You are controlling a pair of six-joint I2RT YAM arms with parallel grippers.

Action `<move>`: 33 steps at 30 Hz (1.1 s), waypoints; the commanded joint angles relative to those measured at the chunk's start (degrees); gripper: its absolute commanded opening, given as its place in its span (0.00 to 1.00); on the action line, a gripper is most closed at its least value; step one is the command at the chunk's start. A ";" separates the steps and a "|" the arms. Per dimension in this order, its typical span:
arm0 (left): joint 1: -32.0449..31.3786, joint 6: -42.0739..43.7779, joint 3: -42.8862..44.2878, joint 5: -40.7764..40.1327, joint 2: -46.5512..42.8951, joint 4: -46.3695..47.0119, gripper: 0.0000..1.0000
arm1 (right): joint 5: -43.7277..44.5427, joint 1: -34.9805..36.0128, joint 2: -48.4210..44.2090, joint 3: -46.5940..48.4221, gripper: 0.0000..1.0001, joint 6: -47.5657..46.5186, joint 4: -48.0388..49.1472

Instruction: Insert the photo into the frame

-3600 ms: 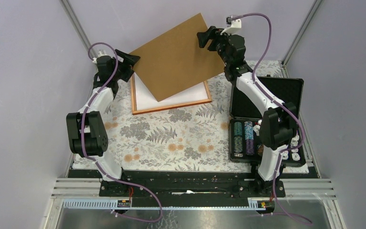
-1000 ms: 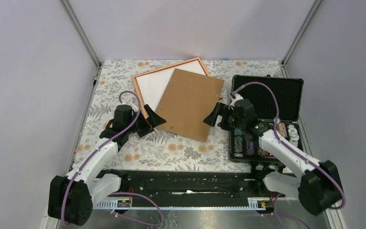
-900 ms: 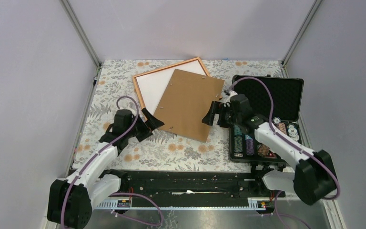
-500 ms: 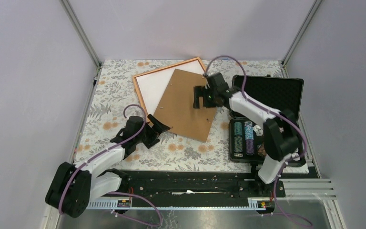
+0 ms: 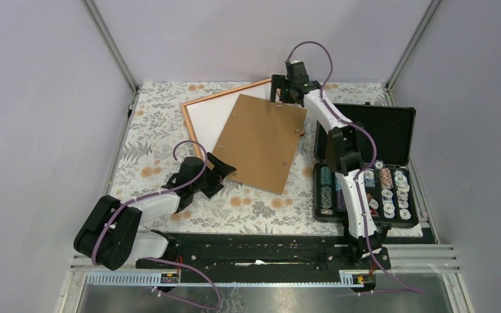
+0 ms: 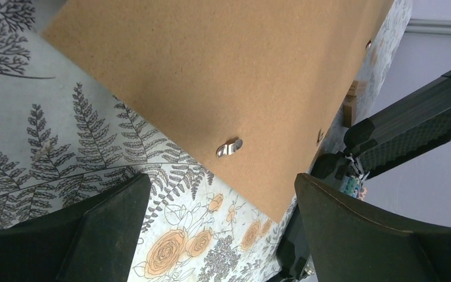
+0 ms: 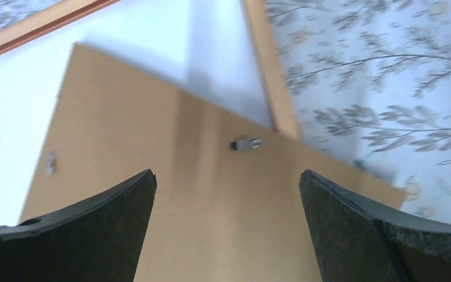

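The orange-brown wooden frame (image 5: 192, 130) lies flat at the back of the table. A white sheet (image 5: 210, 116) fills it: the photo, plain back up, picture side hidden. A brown backing board (image 5: 261, 140) lies askew over the frame's right part and the photo. My left gripper (image 5: 219, 171) is open, low by the board's near-left corner. In the left wrist view the board (image 6: 211, 64) and a metal clip (image 6: 229, 147) sit ahead of the gripper (image 6: 221, 179). My right gripper (image 5: 284, 88) hangs open over the board's far corner. Its wrist view shows the gripper (image 7: 226, 176), board (image 7: 152, 153), frame edge (image 7: 270, 76) and photo (image 7: 152, 35).
An open black case (image 5: 373, 134) with rows of chips (image 5: 339, 189) stands at the right, close to the board's right edge. A floral cloth (image 5: 248, 202) covers the table. Grey walls stand close on the left, right and back.
My right arm has swung from the board's near-right edge out over its far corner. My left arm has shifted slightly, its gripper staying near the board's near-left corner. The board has not moved.
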 commanded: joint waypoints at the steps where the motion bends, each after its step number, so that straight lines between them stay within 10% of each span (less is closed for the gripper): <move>1: -0.23 -0.25 0.01 -4.10 1.29 1.67 0.99 | 3.20 -1.03 2.35 4.96 1.00 -4.02 -0.29; 33: 0.07 2.95 7.39 -2.36 2.76 -4.80 0.99 | -2.17 -3.70 8.69 7.17 1.00 -6.22 0.65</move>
